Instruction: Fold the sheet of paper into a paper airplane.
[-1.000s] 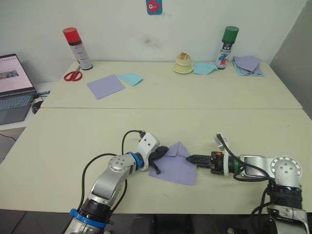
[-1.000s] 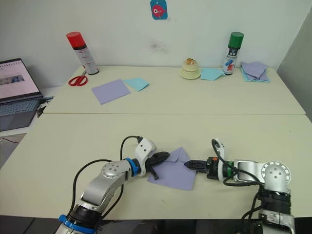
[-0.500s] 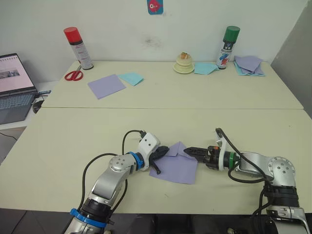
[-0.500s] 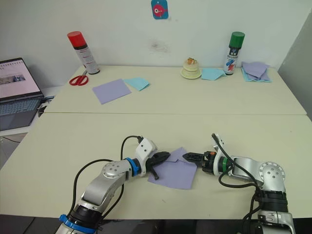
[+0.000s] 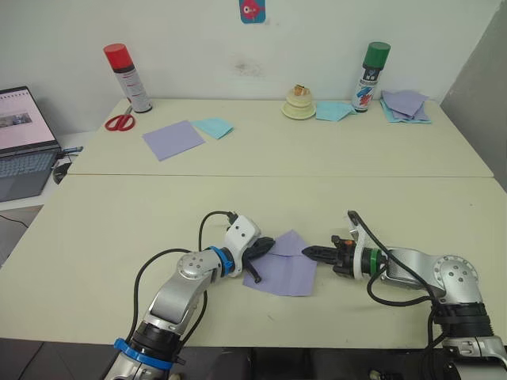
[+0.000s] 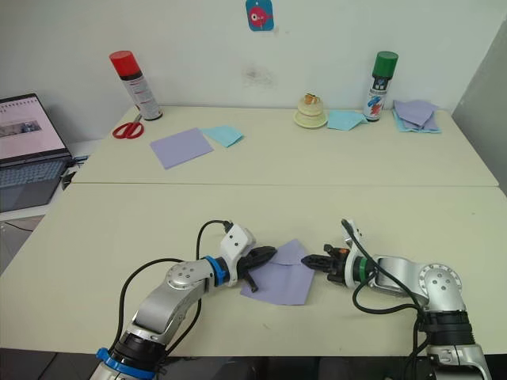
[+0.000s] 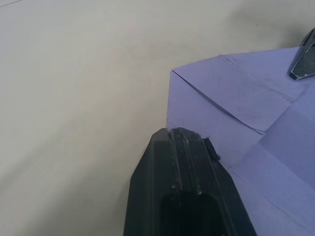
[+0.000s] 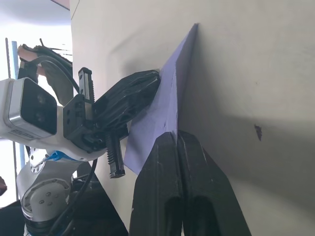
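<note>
The sheet of paper [image 5: 287,267] is lavender with crease lines and a folded-over flap, and it lies near the table's front edge between my two grippers. My left gripper [image 5: 268,244] is shut on its left edge; in the left wrist view the black fingers [image 7: 187,162] sit over the paper's [image 7: 236,103] border. My right gripper [image 5: 308,252] comes in from the right and is shut on the sheet's right edge. In the right wrist view its fingertips [image 8: 172,142] meet the thin raised paper edge [image 8: 170,98].
On the far table stand a red-capped spray can [image 5: 126,77], scissors [image 5: 119,123], a smooth lavender square [image 5: 172,139], a light blue sheet [image 5: 211,127], a cream dish [image 5: 298,103], a green-capped can [image 5: 368,75] and a stack of sheets [image 5: 404,105]. A laptop [image 5: 20,142] sits at the left.
My right gripper has shifted slightly at the sheet's right edge and closed from open to shut. The sheet's right side has drawn in slightly. The left gripper has stayed put.
</note>
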